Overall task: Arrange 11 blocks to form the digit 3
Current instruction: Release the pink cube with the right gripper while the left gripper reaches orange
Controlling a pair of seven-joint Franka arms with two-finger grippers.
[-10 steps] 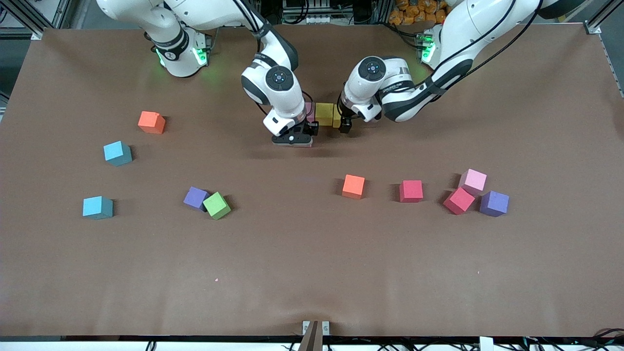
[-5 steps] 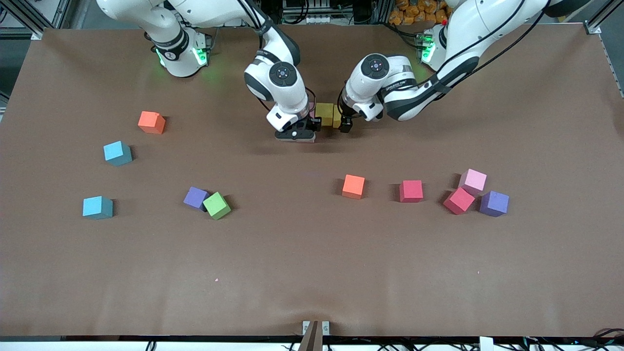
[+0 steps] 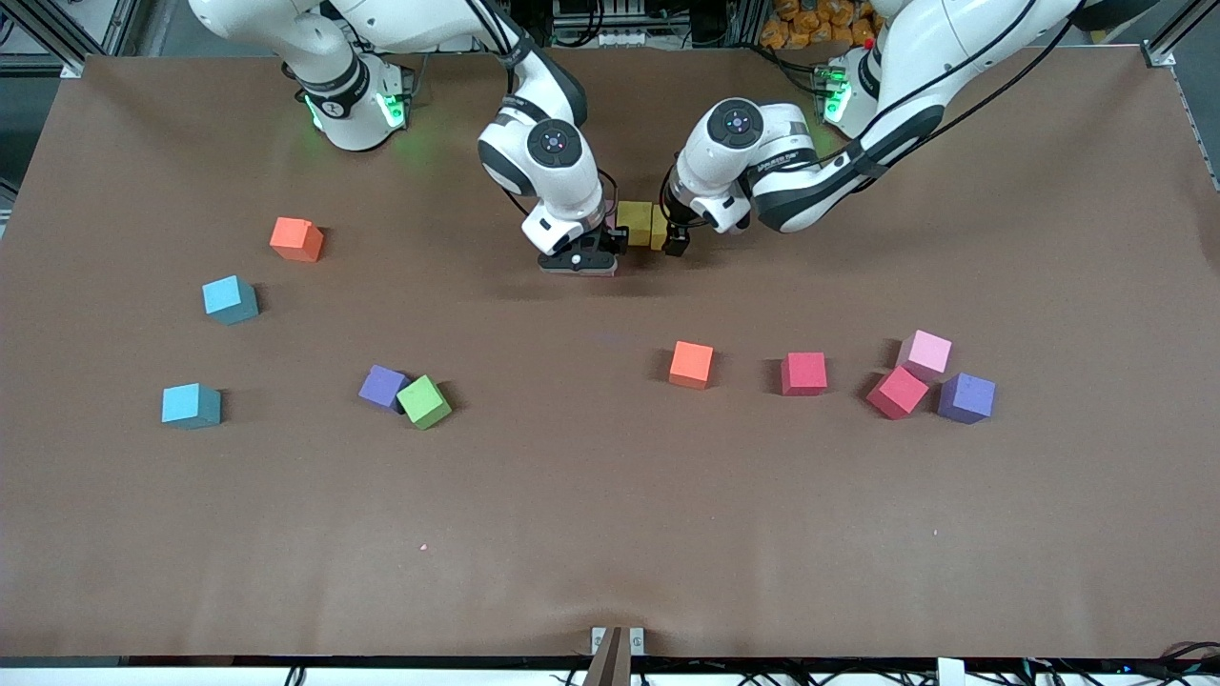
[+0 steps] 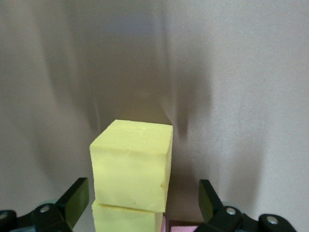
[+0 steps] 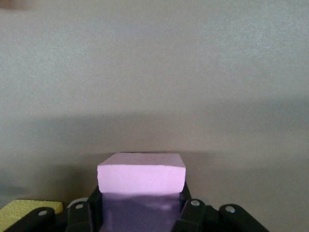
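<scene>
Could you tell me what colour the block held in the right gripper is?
Pink block; the right wrist view shows it best.

arm shells: glossy white, rounded segments on both the left arm (image 3: pixel 839 171) and the right arm (image 3: pixel 534 124)
joints: black bands between the white segments
joint caps: round black discs with a small blue-lit centre, one on each arm's wrist
bases: white collars with green lights glowing at the right arm's base (image 3: pixel 353 105) and the left arm's base (image 3: pixel 839 90)
cables: black, running along the outside of both arms
left gripper (image 4: pixel 145 212): black fingers, silver screws in the finger mounts
right gripper (image 5: pixel 140 212): black fingers, silver screws, white housing above
</scene>
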